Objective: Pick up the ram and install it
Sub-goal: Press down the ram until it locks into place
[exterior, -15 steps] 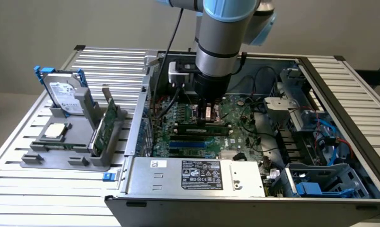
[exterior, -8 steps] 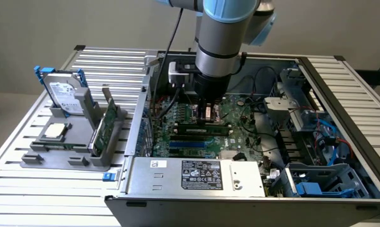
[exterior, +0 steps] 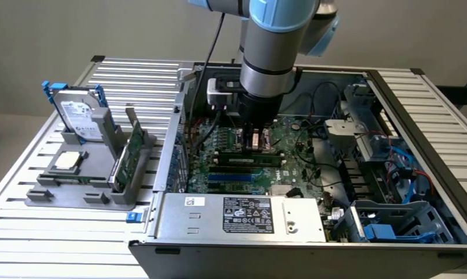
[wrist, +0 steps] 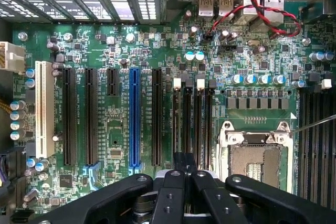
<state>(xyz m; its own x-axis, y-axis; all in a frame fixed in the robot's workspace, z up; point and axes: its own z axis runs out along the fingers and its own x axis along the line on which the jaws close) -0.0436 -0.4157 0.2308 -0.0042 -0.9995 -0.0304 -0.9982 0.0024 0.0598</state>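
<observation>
Exterior view: the arm reaches down into the open case (exterior: 419,232), its gripper (exterior: 256,142) just above the motherboard (exterior: 295,168). A ram (exterior: 245,158) stick lies seated in a slot directly beneath the fingertips. Outside the case, on the exterior view's left, a rack (exterior: 78,195) holds a drive (exterior: 82,116) and a card (exterior: 128,157).

Wrist view: the gripper (wrist: 184,166) is clenched, fingers pressed together over the memory slots (wrist: 191,124) beside the CPU socket (wrist: 257,161). Nothing shows between them. The ram looks installed; whether its latches are locked cannot be told.
</observation>
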